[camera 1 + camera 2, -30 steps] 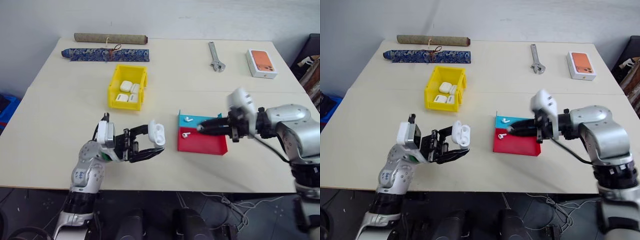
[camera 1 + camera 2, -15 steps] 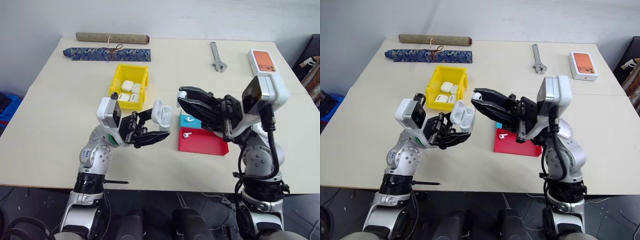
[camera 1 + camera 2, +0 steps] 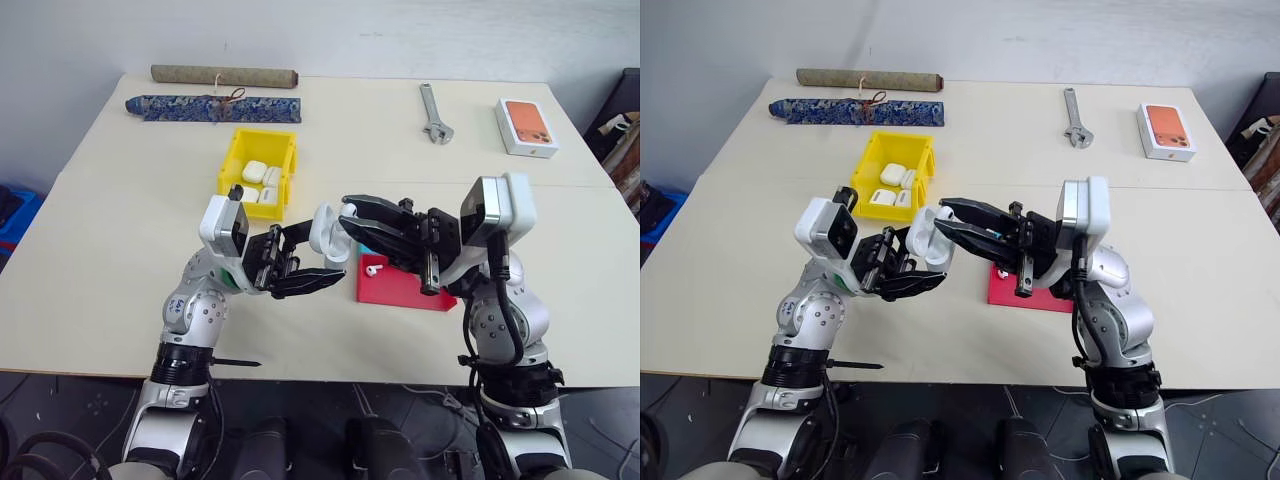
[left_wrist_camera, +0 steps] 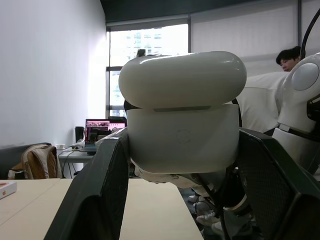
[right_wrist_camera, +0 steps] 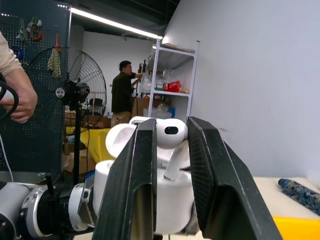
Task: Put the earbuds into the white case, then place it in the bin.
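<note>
Above table: left gripper [image 3: 318,262] jaws clamp white case [image 3: 323,230]; right gripper [image 5: 170,150] jaws pinch earbud [image 5: 171,135].

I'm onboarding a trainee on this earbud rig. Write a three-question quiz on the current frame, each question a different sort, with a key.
1. True or false: the left gripper holds the white case with its lid open.
2. What is pinched between the right gripper's fingers?
A) a wrench
B) an earbud
C) a phone box
3. What already lies inside the yellow bin?

Key:
1. True.
2. B.
3. Several white cases.
</note>
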